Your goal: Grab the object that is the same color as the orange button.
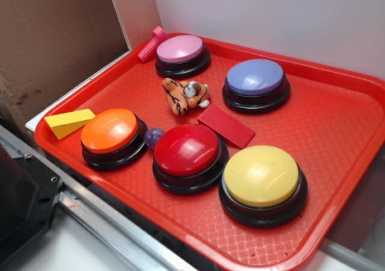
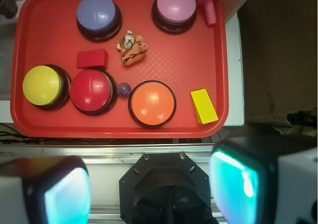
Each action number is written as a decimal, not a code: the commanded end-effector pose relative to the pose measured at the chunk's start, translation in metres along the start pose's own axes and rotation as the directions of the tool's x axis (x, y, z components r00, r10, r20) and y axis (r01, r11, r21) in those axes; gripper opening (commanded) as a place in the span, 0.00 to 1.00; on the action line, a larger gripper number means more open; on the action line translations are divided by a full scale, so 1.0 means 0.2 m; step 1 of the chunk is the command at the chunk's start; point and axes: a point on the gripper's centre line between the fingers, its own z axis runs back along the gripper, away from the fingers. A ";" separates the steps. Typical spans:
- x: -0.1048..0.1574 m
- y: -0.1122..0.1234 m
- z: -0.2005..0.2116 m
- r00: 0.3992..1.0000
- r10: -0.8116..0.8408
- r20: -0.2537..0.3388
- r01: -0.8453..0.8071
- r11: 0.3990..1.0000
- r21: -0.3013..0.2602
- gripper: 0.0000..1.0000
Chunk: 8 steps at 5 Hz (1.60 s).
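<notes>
A small plush tiger, the object [image 1: 184,95] [image 2: 131,47], lies on the red tray [image 1: 337,121] [image 2: 184,70] between the pink and blue buttons. The orange button [image 1: 111,134] [image 2: 152,104] sits near the tray's front left edge in the exterior view. My gripper [image 2: 151,186] shows only in the wrist view, high above and back from the tray, over the robot base. Its two fingers [image 2: 67,194] stand wide apart with nothing between them. The gripper itself is out of the exterior view.
On the tray also stand a red button [image 1: 187,154], yellow button [image 1: 262,181], blue button [image 1: 255,82] and pink button [image 1: 181,53]. A yellow wedge [image 1: 68,122], flat red block [image 1: 225,125], small purple ball [image 1: 154,137] and pink screw [image 1: 151,44] lie around them. A cardboard wall [image 1: 54,36] stands left.
</notes>
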 end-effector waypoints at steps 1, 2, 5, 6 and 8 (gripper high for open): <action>0.00 0.00 0.00 1.000 0.000 0.000 0.000 1.000 0.000 1.00; 0.11 -0.01 -0.07 1.000 0.017 -0.004 -0.017 1.000 0.012 1.00; 0.61 -0.03 -0.57 0.993 0.019 0.114 -0.020 1.000 0.009 1.00; 0.70 -0.07 -0.72 0.989 -0.087 0.122 0.088 0.996 0.000 1.00; 0.75 -0.05 -0.98 0.996 -0.083 0.020 0.083 0.997 -0.005 1.00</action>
